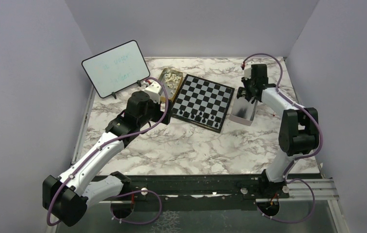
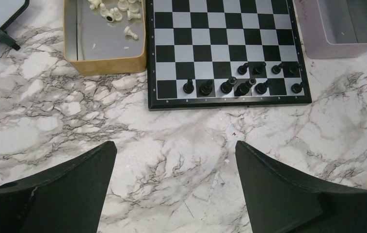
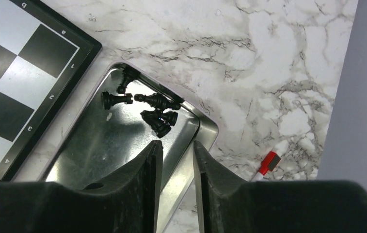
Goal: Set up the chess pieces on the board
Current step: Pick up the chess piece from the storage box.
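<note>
- Chess pieces [image 2: 243, 87] (black only) are stood on the two near rows of the board [image 2: 205, 34].
- Several black ones [image 3: 159, 109] are seen in the silver tin [image 3: 118, 145]; the cream-white ones [image 2: 118, 12] are all found in the gold tin [image 2: 106, 65].
- The right gripper [image 3: 176, 145] is held narrowly parted and empty over the silver tin; the left gripper [image 2: 174, 145] is spread wide, empty.

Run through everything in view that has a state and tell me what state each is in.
Left pincer: open, empty.
Right pincer: slightly open, empty, above the silver tin.
Chessboard: flat, only partly set.
Black pieces on board: on two edge rows.
Gold tin: lidless, holding cream pieces.
Silver tin: lidless, few toppled black pieces inside.
Whiteboard: propped up.
</note>
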Controlling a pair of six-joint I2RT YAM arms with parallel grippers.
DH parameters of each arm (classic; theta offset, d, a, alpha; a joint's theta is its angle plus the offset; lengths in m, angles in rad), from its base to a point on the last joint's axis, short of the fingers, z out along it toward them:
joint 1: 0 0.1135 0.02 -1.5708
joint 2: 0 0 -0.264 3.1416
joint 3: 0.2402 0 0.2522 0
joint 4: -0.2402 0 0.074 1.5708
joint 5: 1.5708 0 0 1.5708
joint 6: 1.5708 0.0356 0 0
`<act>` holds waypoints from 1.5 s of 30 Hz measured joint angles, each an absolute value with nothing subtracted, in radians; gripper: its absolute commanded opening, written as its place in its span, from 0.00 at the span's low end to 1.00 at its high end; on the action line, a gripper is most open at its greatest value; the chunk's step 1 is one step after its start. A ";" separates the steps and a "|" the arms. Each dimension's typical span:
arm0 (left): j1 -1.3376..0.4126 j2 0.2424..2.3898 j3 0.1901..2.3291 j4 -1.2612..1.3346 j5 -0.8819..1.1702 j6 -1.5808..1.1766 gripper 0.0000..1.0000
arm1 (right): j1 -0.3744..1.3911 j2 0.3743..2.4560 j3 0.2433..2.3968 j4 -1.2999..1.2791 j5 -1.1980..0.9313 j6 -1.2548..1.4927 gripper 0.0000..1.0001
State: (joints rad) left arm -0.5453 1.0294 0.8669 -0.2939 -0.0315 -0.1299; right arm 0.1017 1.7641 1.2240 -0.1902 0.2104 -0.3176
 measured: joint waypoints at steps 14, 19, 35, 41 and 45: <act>-0.551 1.031 0.867 -0.294 -0.043 -0.129 0.93 | 0.062 1.854 1.269 -0.289 -0.010 -0.578 0.37; -0.552 1.040 0.867 -0.294 -0.046 -0.128 0.93 | 0.050 1.872 1.269 -0.285 -0.044 -0.611 0.39; -0.552 1.057 0.860 -0.294 -0.058 -0.121 0.93 | 0.050 1.934 1.271 -0.278 -0.052 -0.674 0.40; -0.552 1.057 0.860 -0.294 -0.058 -0.121 0.93 | 0.050 1.933 1.271 -0.266 -0.067 -0.622 0.43; -0.552 1.057 0.860 -0.294 -0.058 -0.121 0.93 | 0.050 1.928 1.272 -0.257 -0.075 -0.558 0.44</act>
